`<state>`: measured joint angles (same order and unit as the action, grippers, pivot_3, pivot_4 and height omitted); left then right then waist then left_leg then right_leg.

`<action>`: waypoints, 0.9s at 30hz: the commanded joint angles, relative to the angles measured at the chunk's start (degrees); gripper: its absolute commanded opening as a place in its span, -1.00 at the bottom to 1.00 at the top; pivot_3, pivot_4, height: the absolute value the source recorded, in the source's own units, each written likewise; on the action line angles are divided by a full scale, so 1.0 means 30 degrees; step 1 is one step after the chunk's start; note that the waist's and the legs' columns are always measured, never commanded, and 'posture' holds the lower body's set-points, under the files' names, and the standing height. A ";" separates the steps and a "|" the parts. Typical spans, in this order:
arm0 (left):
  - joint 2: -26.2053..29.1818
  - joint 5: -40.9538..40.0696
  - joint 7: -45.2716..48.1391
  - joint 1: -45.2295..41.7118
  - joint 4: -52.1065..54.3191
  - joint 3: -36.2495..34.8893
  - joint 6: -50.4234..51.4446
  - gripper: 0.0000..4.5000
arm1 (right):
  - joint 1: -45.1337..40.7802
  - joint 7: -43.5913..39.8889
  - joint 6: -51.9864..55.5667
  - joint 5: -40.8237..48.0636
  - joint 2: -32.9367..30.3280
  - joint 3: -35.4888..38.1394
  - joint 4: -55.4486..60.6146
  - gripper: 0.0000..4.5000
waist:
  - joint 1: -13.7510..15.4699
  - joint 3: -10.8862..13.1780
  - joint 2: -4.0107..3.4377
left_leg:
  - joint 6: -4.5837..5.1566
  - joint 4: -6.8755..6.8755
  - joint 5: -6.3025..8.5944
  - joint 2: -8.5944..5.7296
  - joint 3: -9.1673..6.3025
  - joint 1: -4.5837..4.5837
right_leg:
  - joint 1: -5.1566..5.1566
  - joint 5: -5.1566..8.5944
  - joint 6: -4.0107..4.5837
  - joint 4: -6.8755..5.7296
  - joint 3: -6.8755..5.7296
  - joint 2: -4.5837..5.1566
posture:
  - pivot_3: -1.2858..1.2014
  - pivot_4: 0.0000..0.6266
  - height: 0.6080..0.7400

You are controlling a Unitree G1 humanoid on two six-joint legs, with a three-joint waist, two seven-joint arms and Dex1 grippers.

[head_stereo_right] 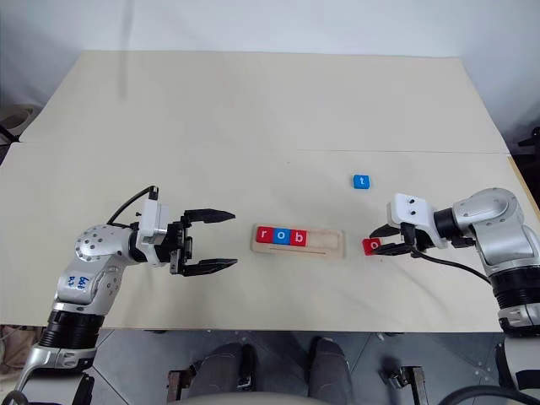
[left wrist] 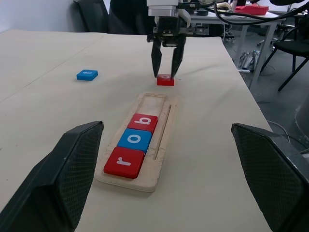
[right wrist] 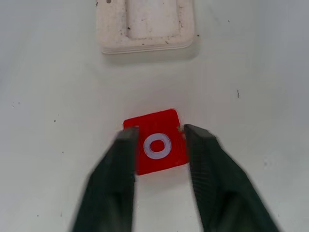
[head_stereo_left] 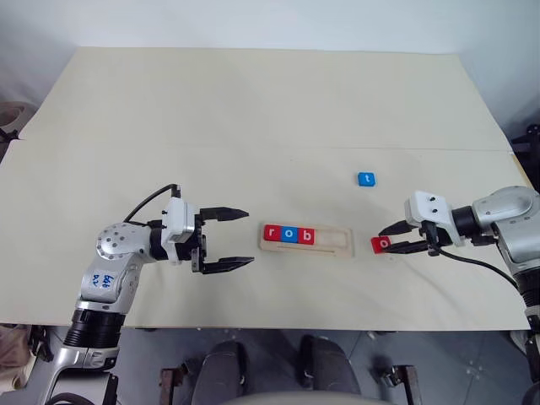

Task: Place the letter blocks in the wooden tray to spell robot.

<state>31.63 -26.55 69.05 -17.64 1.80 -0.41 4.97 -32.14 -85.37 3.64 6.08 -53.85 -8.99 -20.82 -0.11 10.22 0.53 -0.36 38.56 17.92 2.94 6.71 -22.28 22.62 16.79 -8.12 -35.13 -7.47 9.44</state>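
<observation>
I see the wooden tray [head_stereo_left: 305, 240] lying lengthwise on the table [head_stereo_left: 253, 110] between my two arms, with three letter blocks seated in its left part: the red r block [head_stereo_left: 272, 233], the blue o block [head_stereo_left: 289, 234] and the red b block [head_stereo_left: 307, 235], touching one another in a row, while the right part of the groove is bare wood. Just beyond the tray's right end, flat on the table, lies the red o block [right wrist: 155, 146], apart from the tray. My right gripper [right wrist: 158, 145] comes down on it at a slant, its jaws narrow, one black finger along each side of the block; in the right wrist view the pads sit at the block's edges, though I cannot tell whether they press on it or only flank it. The blue t block [head_stereo_left: 366, 179] lies alone farther out on the table, beyond the tray's right end and well apart from everything else. On the other side, my left gripper [head_stereo_left: 228, 239] hovers level near the tray's left end, pointing toward it, its jaws wide apart and holding nothing.
</observation>
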 commanded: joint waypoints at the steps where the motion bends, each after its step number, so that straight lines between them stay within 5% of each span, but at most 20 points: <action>1: 0.0094 -0.0357 -0.0093 -0.0022 0.0794 -0.0295 -0.0085 1.00 | 0.0428 -0.0111 -0.0278 -0.0495 0.0018 -0.0398 -0.0256 -0.89 | 0.0005 0.0000 0.0001 | 0.0000 0.0006 0.0000 0.0000 -0.0006 0.0000 | -0.0007 0.0000 0.0000 0.0004 -0.0008 0.0000 | 0.03 -0.52 1.00; 6: 0.0079 -0.0361 -0.0152 0.0004 0.0815 -0.0257 -0.0080 1.00 | 0.0305 0.0298 0.0093 -0.0347 0.0186 -0.0136 -0.0327 -0.89 | -0.0003 -0.0001 0.0002 | 0.0001 0.0032 0.0003 0.0002 -0.0012 0.0003 | -0.0021 -0.0001 -0.0001 -0.0003 -0.0009 0.0000 | 0.03 -0.52 1.00; 9: 0.0019 -0.0327 -0.0190 -0.0047 0.0720 -0.0200 -0.0120 1.00 | -0.0055 0.0103 0.1578 0.0172 0.0246 0.0080 -0.0052 -0.63 | -0.0010 -0.0002 0.0003 | 0.0001 0.0042 0.0003 0.0003 -0.0009 0.0002 | -0.0021 -0.0001 -0.0001 -0.0005 -0.0006 0.0000 | 0.03 -0.52 1.00; 20: -0.0166 -0.0278 -0.0307 -0.0074 0.0620 -0.0121 -0.0229 1.00 | 0.0039 -0.0798 0.1415 -0.0132 -0.0356 -0.0229 0.0396 0.99 | -0.0007 0.0000 0.0001 | 0.0003 0.0042 0.0006 0.0003 -0.0005 -0.0004 | -0.0011 -0.0001 -0.0001 -0.0010 -0.0004 0.0000 | 0.03 -0.52 1.00; 27: -0.0217 -0.0286 -0.0410 -0.0014 0.0731 -0.0171 -0.0195 1.00 | 0.0200 -0.0266 -0.0096 -0.0718 0.0068 -0.0373 -0.0428 0.91 | -0.0009 -0.0001 0.0002 | 0.0000 0.0043 0.0008 0.0003 -0.0005 -0.0004 | -0.0012 -0.0001 -0.0002 -0.0009 -0.0005 0.0000 | 0.03 -0.52 1.00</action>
<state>31.13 -26.62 68.09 -17.63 1.89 -0.42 4.95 -32.17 -86.02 4.01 4.41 -53.74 -9.82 -21.33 -0.13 10.22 0.53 -0.36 38.69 17.94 2.95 6.69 -22.29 22.58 16.79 -8.12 -35.16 -7.49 9.44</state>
